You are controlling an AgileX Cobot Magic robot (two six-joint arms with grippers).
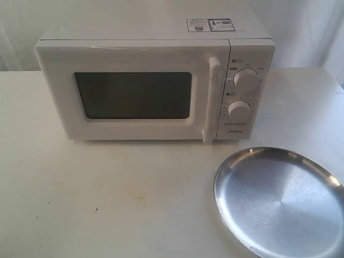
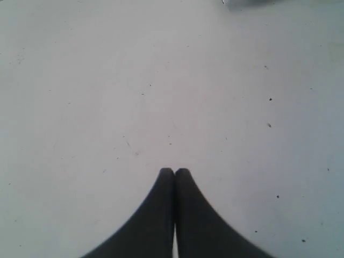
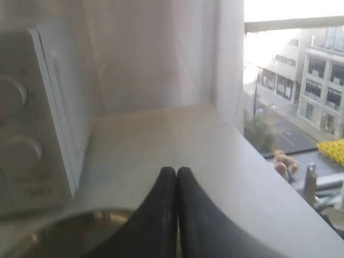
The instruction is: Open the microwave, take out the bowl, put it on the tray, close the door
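The white microwave point(image 1: 156, 80) stands at the back of the table, its door point(image 1: 134, 94) shut and the vertical bar handle point(image 1: 212, 99) beside two round dials point(image 1: 246, 80). The bowl is hidden from every view. The silver tray point(image 1: 282, 201) lies at the front right with nothing on it. Neither arm shows in the exterior view. My left gripper point(image 2: 174, 171) is shut over bare table. My right gripper point(image 3: 177, 170) is shut above the tray's rim point(image 3: 80, 217), with the microwave's dial side point(image 3: 32, 118) close by.
The white table point(image 1: 107, 199) spreads in front of the microwave. A white curtain point(image 3: 156, 54) hangs behind it. In the right wrist view the table's edge point(image 3: 279, 183) runs along a window with a street outside.
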